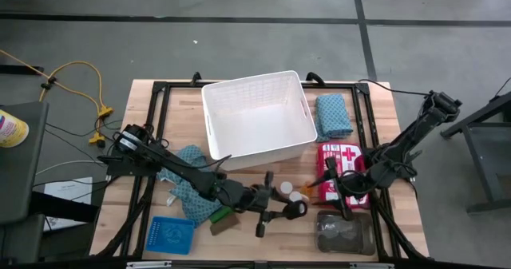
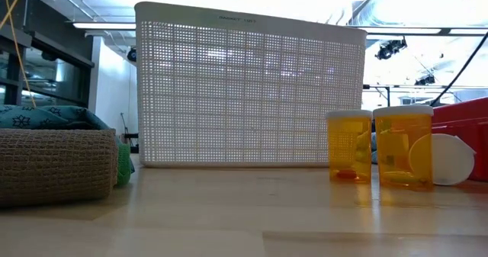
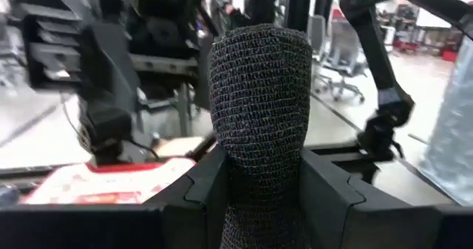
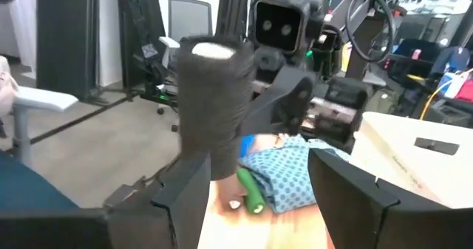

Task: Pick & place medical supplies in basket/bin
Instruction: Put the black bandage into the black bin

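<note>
Overhead camera: straight down, whole table. Low camera: tabletop level, close, facing white basket (image 1: 258,116) wall and pill bottles (image 2: 379,146). Wrist cameras: close, facing each other; both show dark bandage roll (image 3: 259,108).

Glossy white plastic lattice basket (image 1: 258,113) on smooth pale wooden table (image 1: 403,221); rough dark woven roll (image 3: 259,94).

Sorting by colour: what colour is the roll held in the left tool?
Dark charcoal woven roll, clearest in the left wrist view.
</note>
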You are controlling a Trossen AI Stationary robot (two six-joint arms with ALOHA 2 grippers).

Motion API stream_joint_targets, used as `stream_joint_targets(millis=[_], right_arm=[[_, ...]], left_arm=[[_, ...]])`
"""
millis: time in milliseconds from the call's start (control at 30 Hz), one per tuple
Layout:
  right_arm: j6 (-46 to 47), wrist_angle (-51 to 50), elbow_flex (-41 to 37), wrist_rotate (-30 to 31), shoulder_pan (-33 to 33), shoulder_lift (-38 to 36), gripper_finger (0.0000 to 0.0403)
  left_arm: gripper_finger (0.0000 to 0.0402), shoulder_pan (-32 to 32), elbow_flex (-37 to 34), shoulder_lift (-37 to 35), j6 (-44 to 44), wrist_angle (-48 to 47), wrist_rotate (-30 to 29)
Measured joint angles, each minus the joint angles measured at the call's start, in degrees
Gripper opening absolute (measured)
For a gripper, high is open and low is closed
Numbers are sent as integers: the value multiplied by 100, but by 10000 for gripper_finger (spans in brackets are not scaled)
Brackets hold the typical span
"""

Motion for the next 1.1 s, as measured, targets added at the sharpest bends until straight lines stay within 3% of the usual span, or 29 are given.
stream_joint_targets(millis=[167, 400, 833, 1100], right_arm=[[7, 148, 0, 68, -4, 88, 216], [-140, 172, 0, 873, -60, 198, 216], [151, 421, 0, 728, -92, 192, 217], [315, 334, 0, 728, -92, 192, 249]], left_arm=[[125, 16, 0, 0, 222, 93, -341], [125, 22, 0, 0, 644, 117, -947], [125, 22, 0, 0, 776, 123, -1138], [125, 22, 0, 0, 776, 121, -1140]])
